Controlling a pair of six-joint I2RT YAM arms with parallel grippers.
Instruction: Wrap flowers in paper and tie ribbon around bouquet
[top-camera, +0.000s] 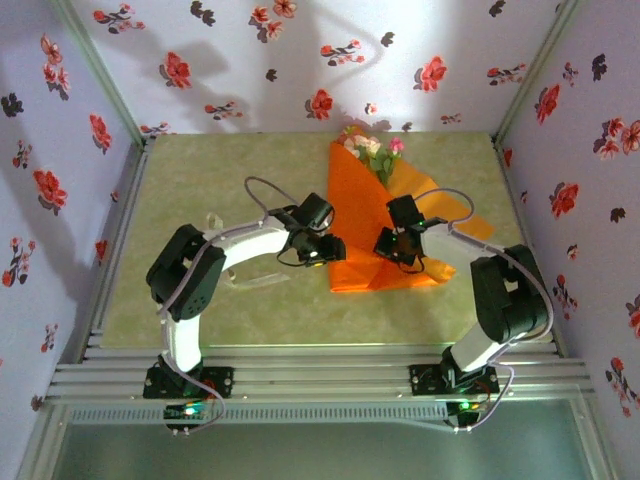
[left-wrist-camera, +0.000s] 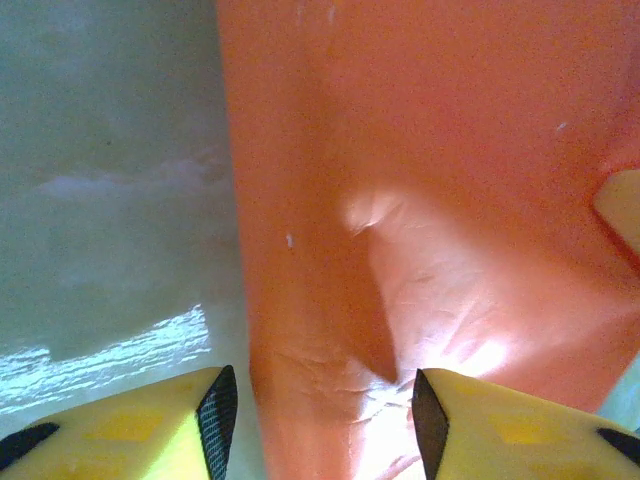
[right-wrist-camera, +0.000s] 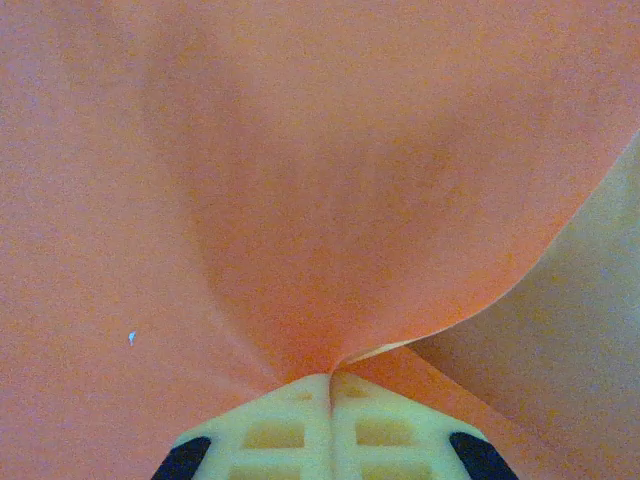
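Red flower wallpaper (top-camera: 180, 70) stands all round a pale green surface (top-camera: 200, 200). You have the orange paper (top-camera: 365, 190) lying on it, a bit right of the middle. The flowers (top-camera: 368, 148) lie at its far end, near the back wall. Your left arm (top-camera: 250, 240) reaches the paper's left edge; its jaws are apart, one on each side of that edge. Your right arm (top-camera: 460, 245) is over the paper's near right part, jaws together, pinching a little fold of paper.
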